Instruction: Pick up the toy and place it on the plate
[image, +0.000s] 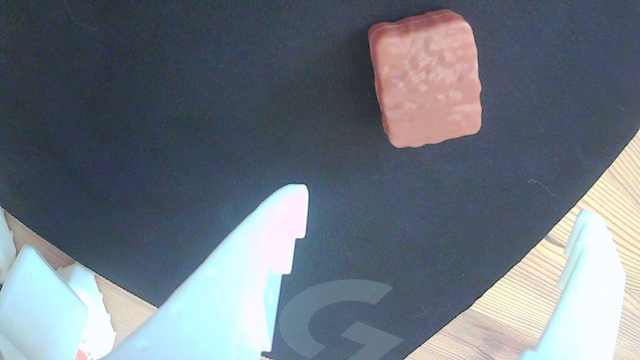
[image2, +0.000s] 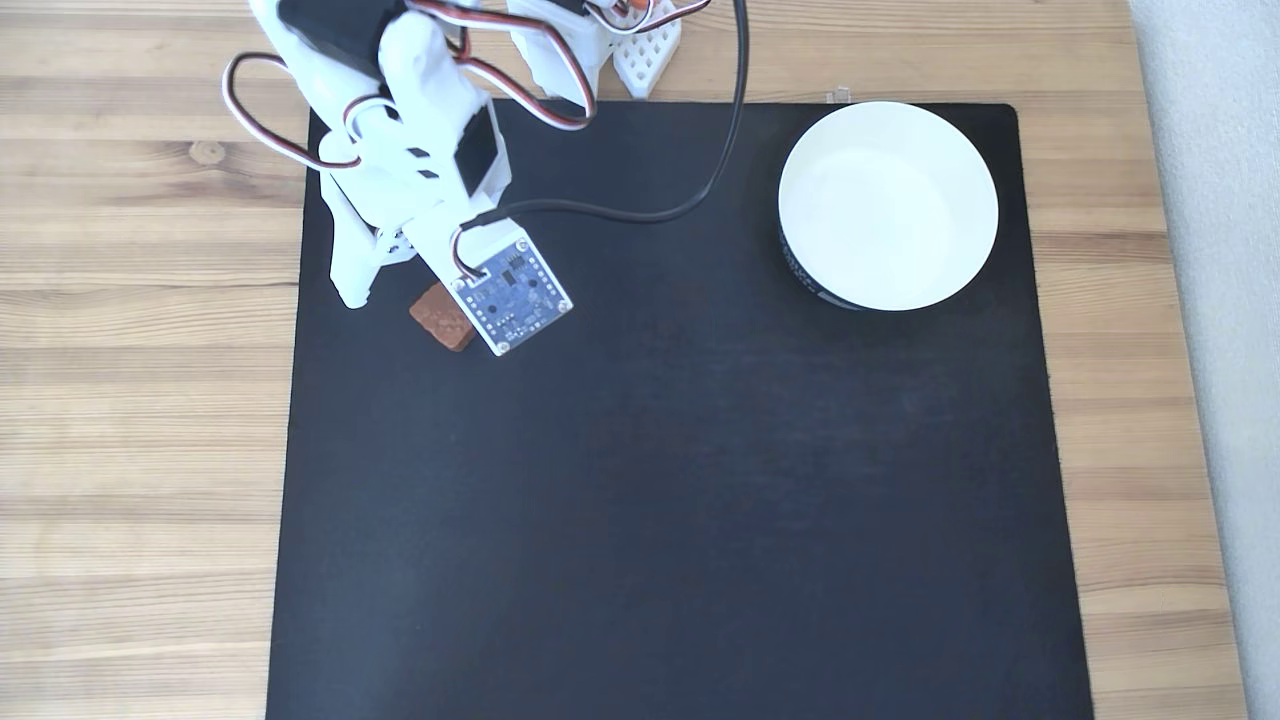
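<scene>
White plastic fingers (image: 260, 270) of your gripper (image: 440, 210) stand wide apart in the wrist view, one reaching up from the lower left with a notched inner edge, the other showing at the lower right edge. Nothing sits between them. Take the black mat (image: 150, 125) as your landmark: the left-hand tip hangs over its near corner, where a grey G-shaped logo (image: 340, 320) is printed, and the right-hand finger lies over the wooden table (image: 590, 240) just off the mat's rim.

Beyond the fingertips you see the toy (image: 427, 80) — a reddish-brown squarish block with rounded corners and a bumpy top. It lies flat on the mat, apart from both fingers and a little toward the right-hand one.

Look at the fixed view for the wider layout. The toy (image2: 442, 316) rests near the mat's (image2: 660, 480) left edge, in its upper part, partly covered by the blue circuit board (image2: 512, 288) that rides on the arm (image2: 420, 150). The gripper (image2: 390, 275) points down at the mat just beside the toy; its left finger (image2: 352, 270) shows as a white prong over the mat's left edge. Red, white and black cables (image2: 640, 210) loop from the arm across the mat's top.

The plate (image2: 888, 205) — a round white dish, plain inside, with a dark band along its lower side — stands on the mat's upper right corner, well apart from the toy and the gripper.
</scene>
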